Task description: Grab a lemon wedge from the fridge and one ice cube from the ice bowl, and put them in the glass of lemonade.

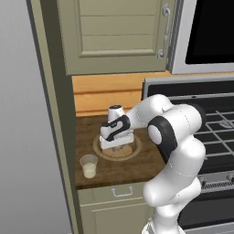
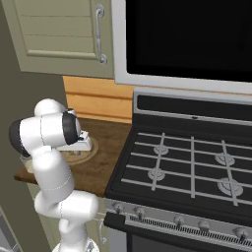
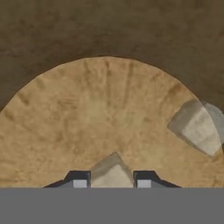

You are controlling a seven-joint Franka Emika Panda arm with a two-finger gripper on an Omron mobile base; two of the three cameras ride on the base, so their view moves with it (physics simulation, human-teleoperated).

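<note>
While down inside ice bowl (image 3: 87, 113), tool (image 3: 111, 183) fingers flank ice cube (image 3: 110, 171); grip unconfirmed; second cube (image 3: 199, 129) nearby.

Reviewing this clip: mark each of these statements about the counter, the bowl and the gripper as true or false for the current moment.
1. The gripper is down in the round tan wooden bowl. True.
2. A pale translucent ice cube sits between the gripper's fingertips. True.
3. The small clear glass of pale yellow lemonade stands inside the bowl. False: it stands on the brown wooden counter, apart from the bowl, nearer the counter's front edge.
4. The bowl holds just one ice cube. False: a second ice cube lies off to the side in the hand view.
5. The black stove has a pot on it. False: its grates are bare.
</note>
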